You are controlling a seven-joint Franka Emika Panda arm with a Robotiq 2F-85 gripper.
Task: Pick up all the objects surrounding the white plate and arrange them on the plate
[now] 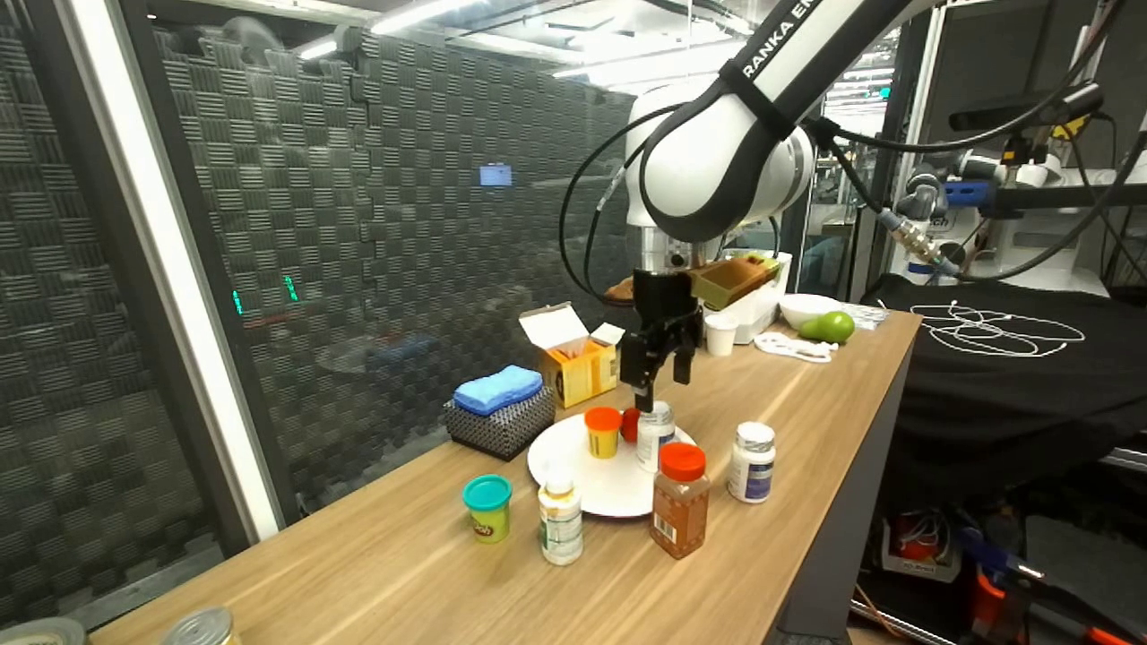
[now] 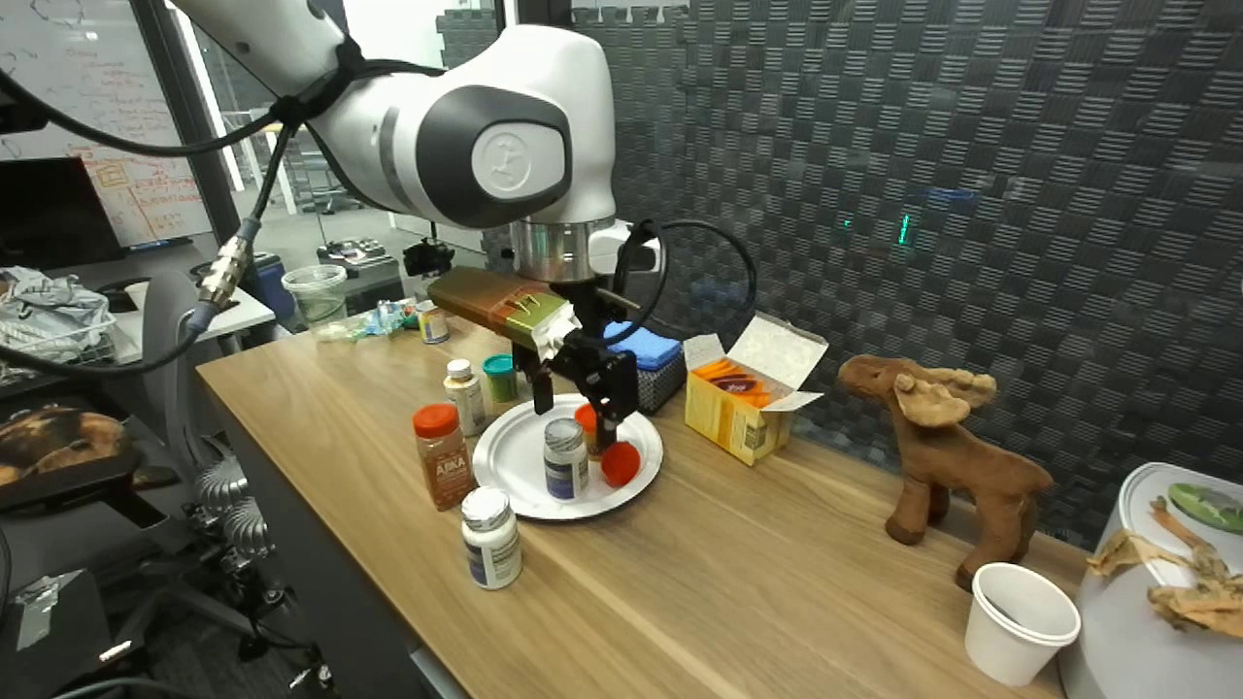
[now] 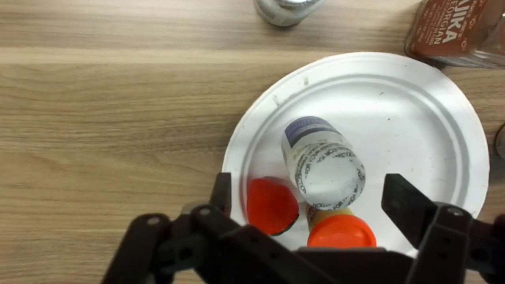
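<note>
Three items are sitting on the white plate [image 3: 406,122]: an upright white bottle [image 3: 315,146], an orange-lidded tub [image 1: 603,434] and a red piece [image 3: 272,207]. The gripper [image 1: 663,387] is hovering above, jaws spread, pinching nothing; the step is probably calling for a straight rise (sideways drift could tip the bottle). Off the plate, a clear jar [image 1: 679,515] is showing reddish-brown contents; a teal-lidded tub [image 1: 487,518] and two more white bottles [image 1: 751,468] are hiding theirs.

In an exterior view, ceiling tube lights [image 1: 426,15] glare white above the dim foam-tiled wall [image 1: 430,224]. In the wrist view, the white plate [image 3: 398,106] is brightly lit; the foreground gripper [image 3: 309,189] looks dark and soft-focused.
</note>
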